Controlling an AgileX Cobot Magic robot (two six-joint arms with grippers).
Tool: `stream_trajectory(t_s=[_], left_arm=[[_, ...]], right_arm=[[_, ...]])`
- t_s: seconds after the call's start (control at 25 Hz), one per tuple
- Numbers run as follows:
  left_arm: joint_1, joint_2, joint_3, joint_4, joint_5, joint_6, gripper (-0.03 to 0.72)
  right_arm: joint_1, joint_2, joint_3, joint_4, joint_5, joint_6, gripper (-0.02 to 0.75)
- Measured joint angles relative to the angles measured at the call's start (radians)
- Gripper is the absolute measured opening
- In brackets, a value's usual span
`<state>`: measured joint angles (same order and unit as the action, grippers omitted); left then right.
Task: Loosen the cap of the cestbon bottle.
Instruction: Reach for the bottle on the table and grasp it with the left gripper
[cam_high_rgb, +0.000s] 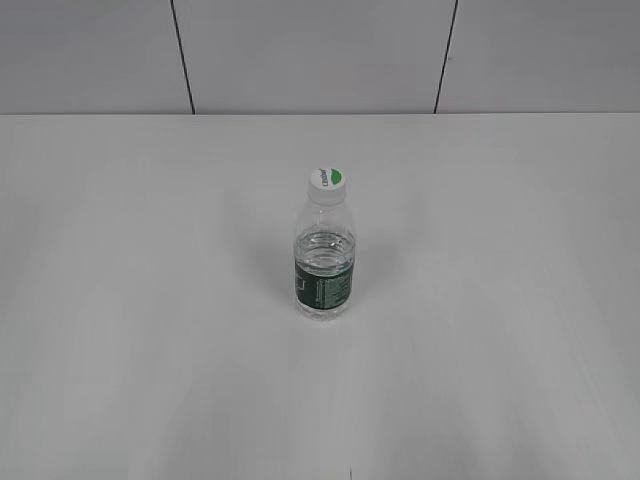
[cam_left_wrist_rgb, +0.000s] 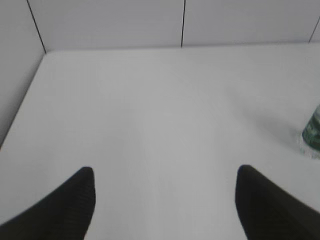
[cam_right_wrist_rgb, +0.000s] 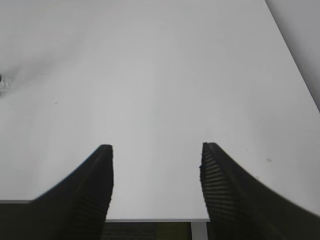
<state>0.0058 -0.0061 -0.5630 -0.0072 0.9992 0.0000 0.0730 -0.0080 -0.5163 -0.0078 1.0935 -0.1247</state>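
The cestbon bottle (cam_high_rgb: 325, 265) stands upright near the middle of the white table, clear with a dark green label band. Its white cap (cam_high_rgb: 327, 183) with a green mark sits on top. Neither gripper shows in the exterior view. In the left wrist view my left gripper (cam_left_wrist_rgb: 164, 175) is open and empty, with the bottle's base (cam_left_wrist_rgb: 312, 135) at the far right edge. In the right wrist view my right gripper (cam_right_wrist_rgb: 157, 150) is open and empty over the table's near edge, with a sliver of the bottle (cam_right_wrist_rgb: 2, 85) at the far left edge.
The white table (cam_high_rgb: 150, 350) bears only the bottle. Grey wall panels (cam_high_rgb: 300, 50) stand behind it. The table's front edge (cam_right_wrist_rgb: 150, 219) shows in the right wrist view.
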Motion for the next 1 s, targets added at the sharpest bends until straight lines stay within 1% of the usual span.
stream_trajectory(t_s=[0.2,0.4,0.48,0.8,0.88,1.0], left_arm=[[0.0,0.06,-0.099,-0.002,-0.2,0.023,0.528],[0.0,0.238,-0.189,-0.004,-0.395,0.035,0.528],[0.0,0.328,-0.213,-0.004,-0.502,0.04,0.528],[0.0,0.678,-0.223,0.007,-0.934,0.041,0.527],[0.0,0.766,-0.223,0.061,-1.028,0.041,0.527],[0.0,0.91,-0.223,0.088,-1.117,0.041,0.527]], right_arm=[[0.0,0.0,0.0,0.0,0.0,0.0,0.426],[0.0,0.0,0.0,0.0,0.0,0.0,0.426],[0.0,0.0,0.0,0.0,0.0,0.0,0.426],[0.0,0.0,0.0,0.0,0.0,0.0,0.426],[0.0,0.0,0.0,0.0,0.0,0.0,0.426],[0.0,0.0,0.0,0.0,0.0,0.0,0.426]])
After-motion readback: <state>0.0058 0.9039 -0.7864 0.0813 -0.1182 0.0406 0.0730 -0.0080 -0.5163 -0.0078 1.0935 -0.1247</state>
